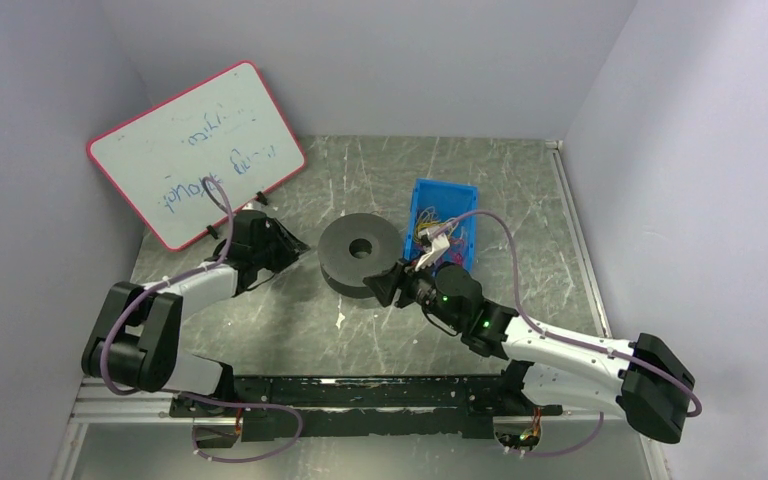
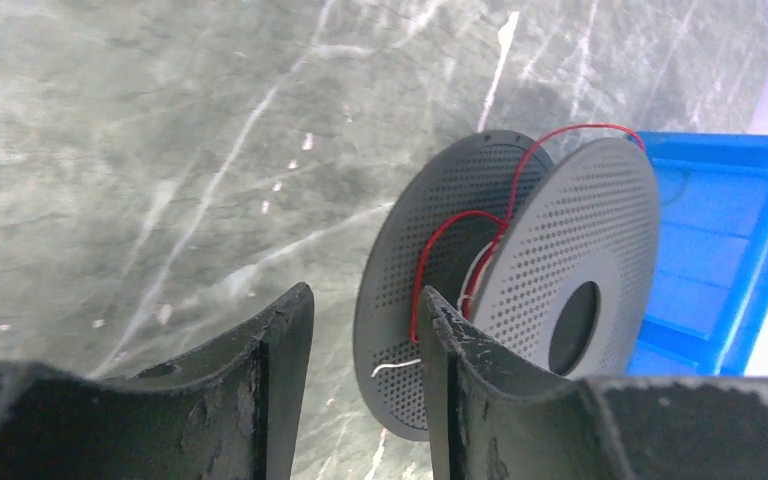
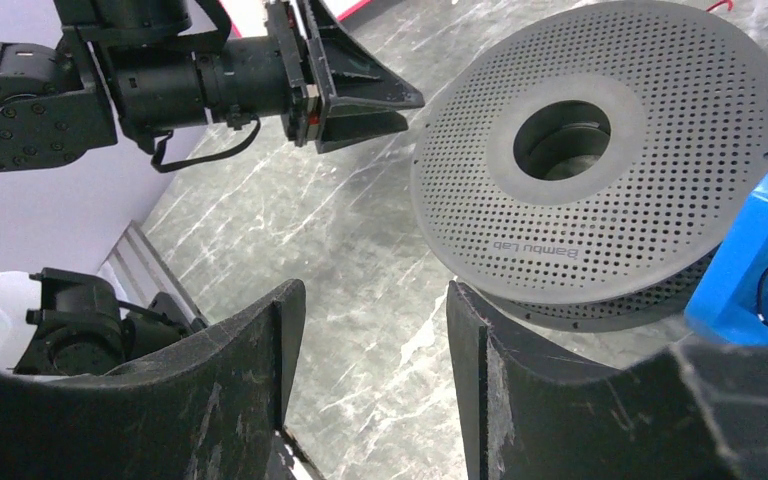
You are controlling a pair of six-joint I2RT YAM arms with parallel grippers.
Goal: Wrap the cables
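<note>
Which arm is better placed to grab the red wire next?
Left, probably: the open left hand faces the spool groove, red wire just beyond its fingertips. The right hand faces only the flange.

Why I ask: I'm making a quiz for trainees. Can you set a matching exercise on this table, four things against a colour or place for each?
Things:
1. spool
2. bin
3. whiteboard
4. wire

Descriptions:
A. blue
B. red, looped between two discs
C. grey, dotted with small holes
D. white with a red rim, at the far left

Pairs: 1-C, 2-A, 3-D, 4-B
</note>
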